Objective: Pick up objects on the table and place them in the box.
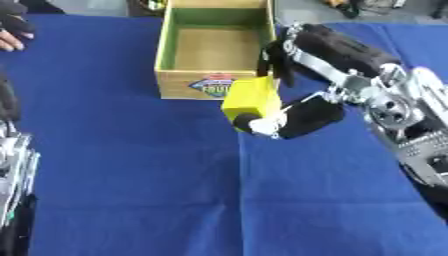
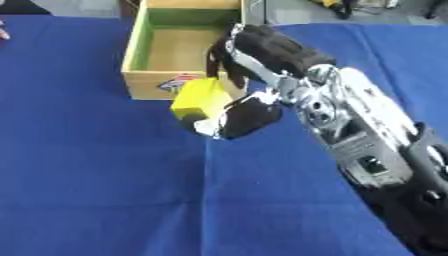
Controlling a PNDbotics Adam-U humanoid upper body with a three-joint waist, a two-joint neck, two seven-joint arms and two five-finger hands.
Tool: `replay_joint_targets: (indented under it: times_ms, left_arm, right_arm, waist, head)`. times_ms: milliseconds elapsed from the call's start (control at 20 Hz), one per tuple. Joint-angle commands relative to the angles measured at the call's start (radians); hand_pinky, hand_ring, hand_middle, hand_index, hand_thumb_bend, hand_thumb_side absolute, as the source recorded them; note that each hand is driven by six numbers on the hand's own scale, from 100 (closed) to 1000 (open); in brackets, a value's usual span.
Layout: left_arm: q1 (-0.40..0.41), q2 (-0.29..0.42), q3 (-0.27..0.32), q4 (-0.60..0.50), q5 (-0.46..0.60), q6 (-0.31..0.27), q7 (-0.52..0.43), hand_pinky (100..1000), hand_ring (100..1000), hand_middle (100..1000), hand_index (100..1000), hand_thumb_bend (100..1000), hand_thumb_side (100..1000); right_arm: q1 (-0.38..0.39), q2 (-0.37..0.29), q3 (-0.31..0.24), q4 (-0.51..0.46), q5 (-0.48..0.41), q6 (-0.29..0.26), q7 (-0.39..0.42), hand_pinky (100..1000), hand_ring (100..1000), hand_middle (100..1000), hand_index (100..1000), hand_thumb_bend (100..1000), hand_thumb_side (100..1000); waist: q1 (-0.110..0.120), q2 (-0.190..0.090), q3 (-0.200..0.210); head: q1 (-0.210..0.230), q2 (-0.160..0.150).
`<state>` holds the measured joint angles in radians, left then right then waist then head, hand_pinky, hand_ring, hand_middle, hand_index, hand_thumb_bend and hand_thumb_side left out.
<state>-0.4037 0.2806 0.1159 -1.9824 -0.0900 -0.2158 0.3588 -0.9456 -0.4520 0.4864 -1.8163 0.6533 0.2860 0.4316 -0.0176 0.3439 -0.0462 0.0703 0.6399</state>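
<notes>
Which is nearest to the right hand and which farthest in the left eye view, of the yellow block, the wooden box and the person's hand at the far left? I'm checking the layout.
1. Yellow block: held in the right hand, its fingers curled round it.
2. Wooden box: just behind the block, towards the table's far edge.
3. Person's hand: at the far left edge.

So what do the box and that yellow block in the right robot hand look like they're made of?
Box: likely unfinished light wood, judging by its thick tan walls, with a printed label on the front. Yellow block, held in the right robot hand: smooth and matte, probably plastic or painted wood.
</notes>
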Motion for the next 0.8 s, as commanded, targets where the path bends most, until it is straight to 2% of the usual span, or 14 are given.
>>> replay_joint_targets:
  times_ms: [50,500,550,600,800]
  left_arm:
    - [-0.004,0.016,0.002,-0.018,-0.002,0.002,0.0,444,525,554,743,345,1000]
    - [-0.004,0.013,-0.003,-0.018,0.003,0.002,-0.005,443,524,553,743,339,1000]
    - [-0.005,0.012,-0.003,-0.018,0.004,0.001,-0.006,443,524,553,743,339,1000]
    - [-0.006,0.012,-0.004,-0.018,0.005,0.001,-0.007,443,524,553,743,339,1000]
    - [-0.008,0.01,-0.006,-0.018,0.009,0.0,-0.011,443,524,554,742,337,1000]
  right_arm:
    - [-0.039,-0.042,-0.032,-0.011,-0.014,0.013,-0.038,537,565,242,408,328,509]
    - [-0.124,-0.071,-0.074,0.091,-0.026,0.041,-0.131,533,562,237,403,341,525]
    - [-0.135,-0.069,-0.082,0.113,-0.022,0.045,-0.145,533,561,237,401,211,551]
    - [-0.148,-0.065,-0.091,0.138,-0.018,0.049,-0.16,533,561,235,401,342,526]
    - [-0.189,-0.045,-0.113,0.225,0.002,0.046,-0.212,534,562,236,403,345,531]
  waist:
    - [0.005,-0.024,0.004]
    - [0.008,-0.017,0.025]
    - [0.009,-0.016,0.029]
    - [0.009,-0.014,0.034]
    - [0.01,-0.009,0.046]
  head:
    - [-0.002,-0.015]
    - [-0.018,-0.033]
    - [-0.021,-0.036]
    - [-0.025,-0.037]
    - [-0.035,-0.042]
